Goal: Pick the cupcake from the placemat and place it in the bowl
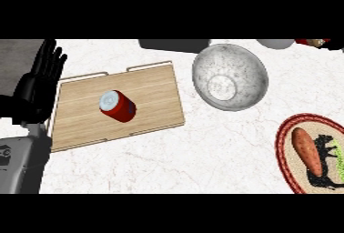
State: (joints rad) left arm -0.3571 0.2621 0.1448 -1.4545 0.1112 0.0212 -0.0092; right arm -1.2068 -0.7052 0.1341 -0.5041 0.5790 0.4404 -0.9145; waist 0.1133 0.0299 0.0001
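We look down on a white marbled desk. At the left edge our left hand shows, black, fingers straight and pointing up, holding nothing; its grey forearm comes in from the lower left corner. The hand lies just beside the left end of a wooden board, its fingers partly over the dark strip at the desk's far left. We see no right hand anywhere in the view.

On the board, about at its middle, a red can stands upright, its pale grey top turned up. The board has two thin handles on its far edge.

To the right of the board, near but apart from it, stands a grey speckled bowl, with nothing in it that we can see. Behind it, at the top edge, a dark grey object and a pale round one are cut off, and something red and dark shows in the top right corner.

At the right edge lies a round placemat with a red rim and a black animal figure. On it rests an orange, elongated thing that looks like a sweet potato, and a sliver of something green at the very edge. We cannot make out a cupcake on the placemat or elsewhere.
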